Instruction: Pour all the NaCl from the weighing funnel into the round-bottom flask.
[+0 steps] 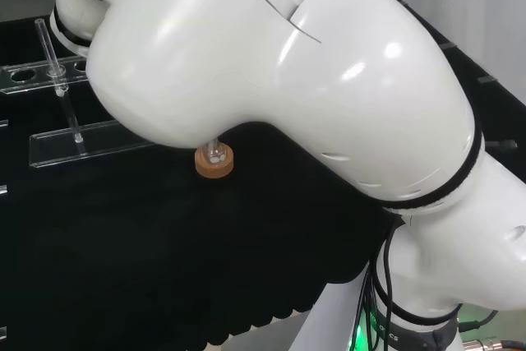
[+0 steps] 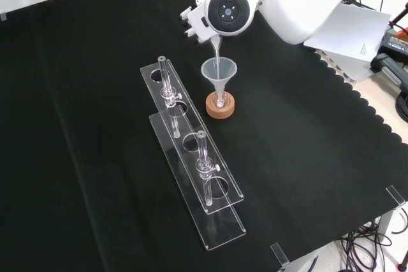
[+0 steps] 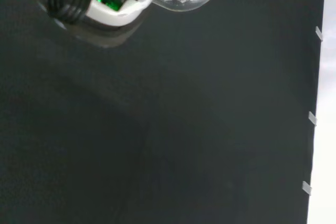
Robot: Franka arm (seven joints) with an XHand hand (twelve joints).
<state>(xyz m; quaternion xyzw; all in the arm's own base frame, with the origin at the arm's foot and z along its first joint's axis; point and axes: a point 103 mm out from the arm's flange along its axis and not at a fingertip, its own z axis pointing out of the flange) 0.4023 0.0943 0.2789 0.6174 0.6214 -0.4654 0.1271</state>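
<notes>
Pouring salt over the flask on its cork ring

Nearest us in the front view stands a clear two-tier rack; behind it the cork ring carries the flask, with a clear cone funnel in its neck. Above it we hold the weighing funnel, tipped spout-down; thin, light, slippery glass, best held by its body. We cannot tell how the hand grips it.
</notes>
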